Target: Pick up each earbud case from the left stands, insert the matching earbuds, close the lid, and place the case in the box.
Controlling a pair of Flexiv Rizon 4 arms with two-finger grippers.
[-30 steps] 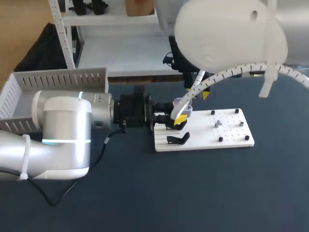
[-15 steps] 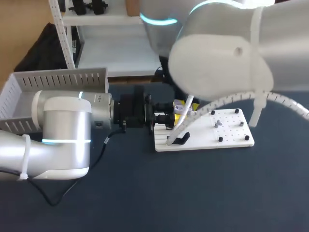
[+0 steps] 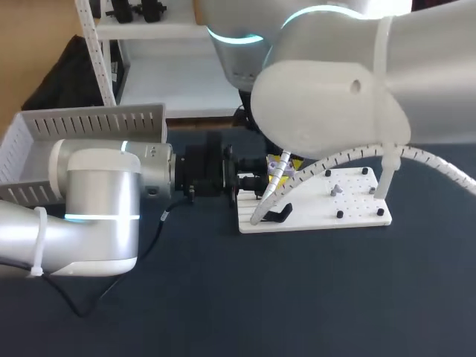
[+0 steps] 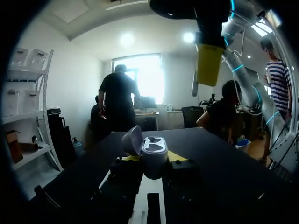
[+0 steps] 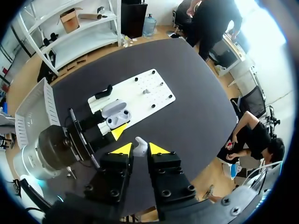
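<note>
**Open earbud case clamped in my left gripper, one earbud pinched in my right**

My left gripper (image 4: 152, 162) is clenched on the earbud case (image 4: 154, 157), one finger on each flank of its rounded lower half. It holds the case level, just above the near end of the white board (image 5: 135, 93). The lid (image 4: 132, 140) stands open, tipped back to one side, and the moulded sockets face upward.

My right gripper (image 5: 140, 150) hangs well above the case. It grasps a small white earbud (image 5: 140, 144) between its yellow tips (which part of the earbud they have, I cannot tell).

A black stand (image 3: 277, 216) sits on the board just beside my left gripper. The white slatted box (image 3: 89, 123) lies on the counter behind that gripper, alongside its arm.

The case looks like a light, hard shell of glossy plastic. Being smooth and rounded, it would likely slip or twist if squeezed off-centre. The best hold, I judge, is the present one: across the broad sides of the lower half, clear of the lid and its hinge. That hinge is probably the weakest part, so closing should be a gentle push on the lid's top rather than a pinch.

The earbud is tiny, slick and nearly weightless. A firm squeeze could make it squirt out of the tips. It wants a light grip and a straight descent into its matching socket.
</note>
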